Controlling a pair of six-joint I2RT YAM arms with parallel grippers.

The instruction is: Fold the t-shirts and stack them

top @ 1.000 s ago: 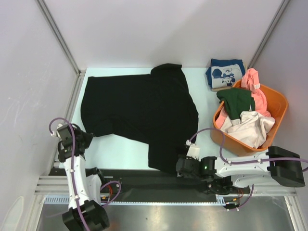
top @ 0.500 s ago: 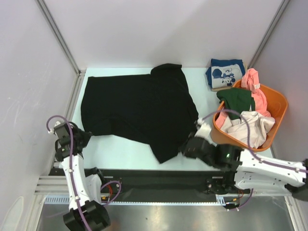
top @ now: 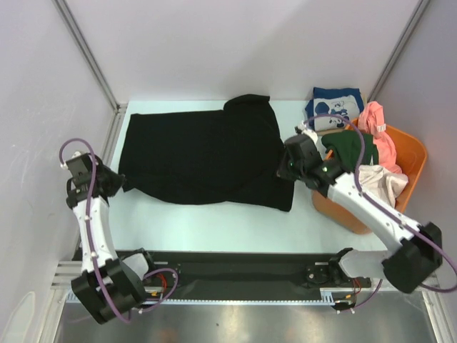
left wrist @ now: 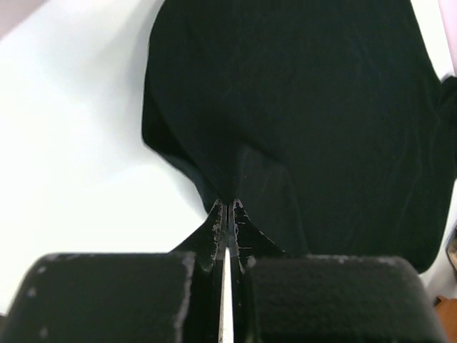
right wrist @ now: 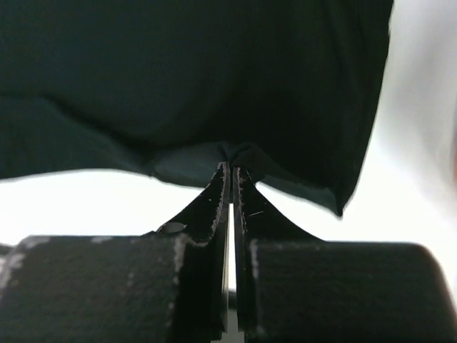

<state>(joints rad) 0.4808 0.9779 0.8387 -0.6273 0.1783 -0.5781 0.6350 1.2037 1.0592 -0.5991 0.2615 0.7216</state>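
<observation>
The large black t-shirt point(top: 207, 153) lies spread across the middle of the table, its near part doubled back into a straight front fold. My left gripper point(top: 116, 183) is shut on the shirt's left edge; the wrist view shows cloth point(left wrist: 307, 107) pinched at the tips point(left wrist: 228, 205). My right gripper point(top: 286, 170) is shut on the right edge, lifting a bunched corner point(right wrist: 178, 71) at its tips point(right wrist: 232, 166). A folded navy t-shirt with white cartoon print point(top: 334, 108) sits at the back right. Pink point(top: 380, 134), dark green point(top: 351, 148) and off-white point(top: 377, 189) t-shirts fill the basket.
The orange plastic basket point(top: 416, 151) stands at the right edge, just behind my right arm. Grey walls close the table on the left, back and right. Bare white table shows between the shirt's front fold and the black rail at the near edge.
My right gripper shut on the shirt's near hem and carried it from the front edge up to the back right, folding the shirt. My left gripper moved back with the left corner.
</observation>
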